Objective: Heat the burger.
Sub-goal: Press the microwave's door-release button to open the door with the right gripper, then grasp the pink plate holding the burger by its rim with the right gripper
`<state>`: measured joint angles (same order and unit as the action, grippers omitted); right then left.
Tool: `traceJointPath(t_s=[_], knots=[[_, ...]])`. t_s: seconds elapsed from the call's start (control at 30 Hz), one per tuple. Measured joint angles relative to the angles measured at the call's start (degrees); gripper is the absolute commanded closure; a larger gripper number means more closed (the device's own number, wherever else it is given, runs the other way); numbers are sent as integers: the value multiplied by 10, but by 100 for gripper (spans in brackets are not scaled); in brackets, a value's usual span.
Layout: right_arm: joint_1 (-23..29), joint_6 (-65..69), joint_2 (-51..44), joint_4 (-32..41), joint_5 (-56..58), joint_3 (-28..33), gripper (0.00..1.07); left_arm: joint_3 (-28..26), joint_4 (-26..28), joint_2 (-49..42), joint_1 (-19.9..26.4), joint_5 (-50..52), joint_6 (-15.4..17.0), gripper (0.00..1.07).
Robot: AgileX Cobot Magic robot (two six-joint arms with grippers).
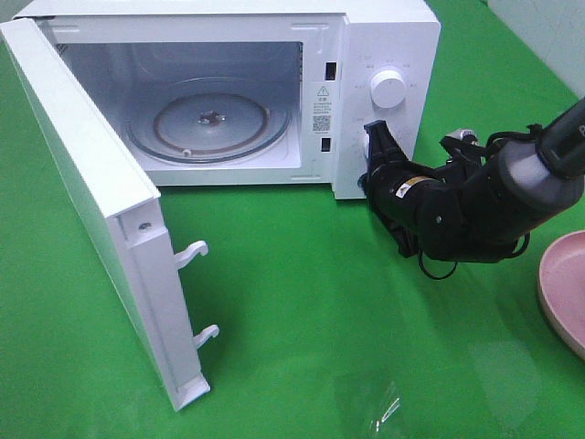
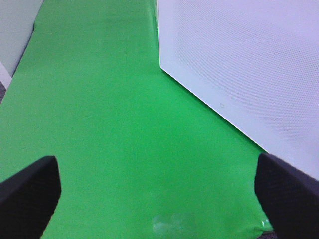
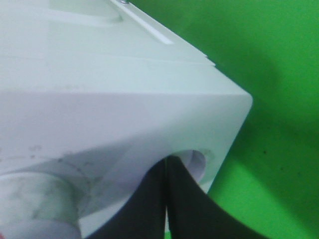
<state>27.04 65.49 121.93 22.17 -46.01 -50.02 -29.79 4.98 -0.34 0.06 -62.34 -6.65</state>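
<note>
Burger unseen; likely soft, stacked, topple-prone, best carried by pink plate (image 1: 561,285) rim. Closed right gripper (image 1: 374,131) at microwave panel (image 1: 407,55); left gripper (image 2: 157,168) wide open.

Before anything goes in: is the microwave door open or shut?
Open: the microwave door stands swung out, and the bare glass turntable shows inside.

Bright green cloth surface (image 1: 302,302) covers nearly the whole scene, smooth, evenly lit. Small whitish glare patch (image 1: 384,409) on it near the front edge. Pale grey wall (image 1: 548,32) beyond the far right corner. Left wrist view: similar pale panel (image 2: 14,35) bordering the cloth.
</note>
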Motion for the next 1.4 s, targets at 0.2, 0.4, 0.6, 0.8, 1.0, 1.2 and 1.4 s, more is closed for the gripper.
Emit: traceJointPath(t_s=[0.2, 0.4, 0.6, 0.8, 1.0, 1.2, 1.4], knots=[[16, 31, -30, -10, -54, 52, 107, 0, 0, 0, 0, 1, 0, 9], [38, 35, -63, -11, -74, 95, 107, 0, 0, 0, 0, 1, 0, 9], [50, 36, -110, -23, -27, 139, 107, 0, 0, 0, 0, 1, 0, 9], [50, -33, -201, -32, 81, 163, 105, 0, 0, 0, 0, 1, 0, 9], [50, -181, -273, -32, 202, 164, 105, 0, 0, 0, 0, 1, 0, 9], [40, -297, -324, -34, 316, 163, 104, 0, 0, 0, 0, 1, 0, 9], [15, -423, -374, -38, 460, 148, 102, 0, 0, 0, 0, 1, 0, 9]])
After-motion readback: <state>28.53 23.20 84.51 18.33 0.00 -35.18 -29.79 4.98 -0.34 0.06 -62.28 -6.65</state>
